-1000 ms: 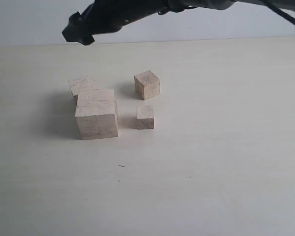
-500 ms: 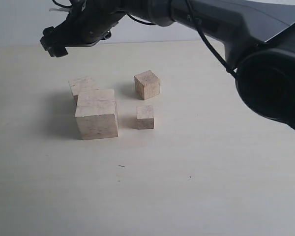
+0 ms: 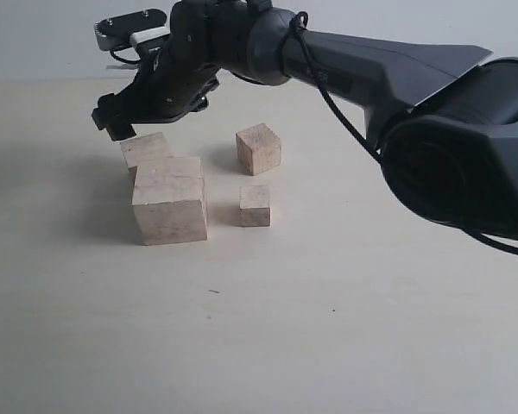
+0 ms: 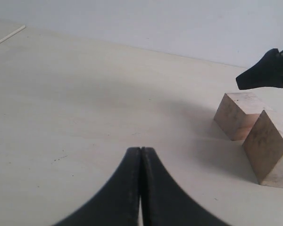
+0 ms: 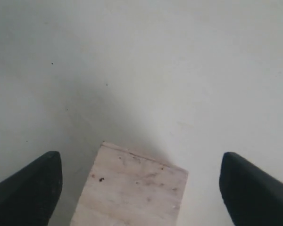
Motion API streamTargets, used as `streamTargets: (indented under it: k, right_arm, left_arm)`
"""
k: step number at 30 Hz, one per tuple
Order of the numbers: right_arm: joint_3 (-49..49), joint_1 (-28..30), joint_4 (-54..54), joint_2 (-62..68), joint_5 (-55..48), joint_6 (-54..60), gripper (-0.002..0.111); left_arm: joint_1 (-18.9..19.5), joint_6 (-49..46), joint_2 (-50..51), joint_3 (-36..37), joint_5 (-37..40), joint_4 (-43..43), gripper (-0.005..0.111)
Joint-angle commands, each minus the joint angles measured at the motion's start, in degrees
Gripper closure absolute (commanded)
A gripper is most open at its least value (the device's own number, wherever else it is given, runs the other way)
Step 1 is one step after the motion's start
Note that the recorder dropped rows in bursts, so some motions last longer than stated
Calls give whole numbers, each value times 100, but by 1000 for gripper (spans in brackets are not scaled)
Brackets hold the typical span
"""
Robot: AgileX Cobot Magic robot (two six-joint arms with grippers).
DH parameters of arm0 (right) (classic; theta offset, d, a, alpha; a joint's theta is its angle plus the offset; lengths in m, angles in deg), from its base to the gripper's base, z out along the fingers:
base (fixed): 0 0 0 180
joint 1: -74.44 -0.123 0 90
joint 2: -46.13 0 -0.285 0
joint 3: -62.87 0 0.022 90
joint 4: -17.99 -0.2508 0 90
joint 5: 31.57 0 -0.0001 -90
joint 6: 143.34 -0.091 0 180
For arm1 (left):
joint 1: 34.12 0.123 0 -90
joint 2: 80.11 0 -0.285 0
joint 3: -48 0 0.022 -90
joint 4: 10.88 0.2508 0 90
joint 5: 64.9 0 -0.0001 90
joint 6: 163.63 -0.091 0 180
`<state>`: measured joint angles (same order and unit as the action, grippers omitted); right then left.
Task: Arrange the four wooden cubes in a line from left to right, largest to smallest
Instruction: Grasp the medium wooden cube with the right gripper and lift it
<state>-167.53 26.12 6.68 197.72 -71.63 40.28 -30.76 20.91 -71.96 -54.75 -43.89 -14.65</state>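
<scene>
We take the largest cube (image 3: pixel 170 207) as our mark on the pale desk (image 3: pixel 371 328); it stands nearest the front of the group. The second-largest cube (image 3: pixel 147 148) sits just behind it, off its left rear corner and turned a little askew; whether the two touch we cannot tell. The third cube (image 3: pixel 259 148) stands behind and to the right of the largest cube, clearly apart from it. The smallest cube (image 3: pixel 255 206) lies just to the right of the largest cube, with a narrow strip of bare desk between them.

The right arm (image 3: pixel 363 60) stretches across from the right of the exterior view; the right jaws hang just above the second-largest cube, behind the largest cube. They stand wide and grip nothing; in the right wrist view that cube (image 5: pixel 132 188) shows between the two dark tips with bare desk on either side.

The left jaws are pressed together with nothing between them; they sit high over bare desk, well to the left of the largest cube (image 4: pixel 273 150). The second-largest cube (image 4: pixel 238 115) lies beyond it, under the tip of the right jaws.
</scene>
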Motion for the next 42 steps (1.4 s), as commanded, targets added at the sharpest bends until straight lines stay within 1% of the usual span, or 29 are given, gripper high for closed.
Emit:
streamTargets:
  k: [1, 15, 17, 19, 25, 27, 32, 37, 42]
  right_arm:
    - [-38, -31, -214, 42, -77, -22, 24]
    - [-38, -69, -163, 220, -181, -22, 25]
    - [-38, -69, -163, 223, -181, -22, 27]
    - [-38, -69, -163, 223, -181, -22, 33]
    - [-38, -69, -163, 223, -170, -167, 69]
    - [-38, -69, -163, 223, -170, -167, 78]
    - [-38, -69, -163, 223, -170, -167, 90]
    - [-315, -69, -163, 211, -297, 22, 108]
    - [-1164, -69, -163, 196, -613, 45, 108]
  left_arm:
    - [-6, 14, -36, -3, -40, 8, 107]
    - [-6, 14, -36, -3, -40, 8, 107]
    - [-6, 14, -36, -3, -40, 8, 107]
    - [-6, 14, -36, -3, -40, 8, 107]
    - [-6, 14, -36, -3, -40, 8, 107]
    - [-6, 14, -36, -3, -40, 8, 107]
    - [-6, 14, -36, -3, -40, 8, 107]
    - [-6, 14, -36, -3, -40, 8, 107]
    - [-6, 14, -36, -3, -40, 8, 107]
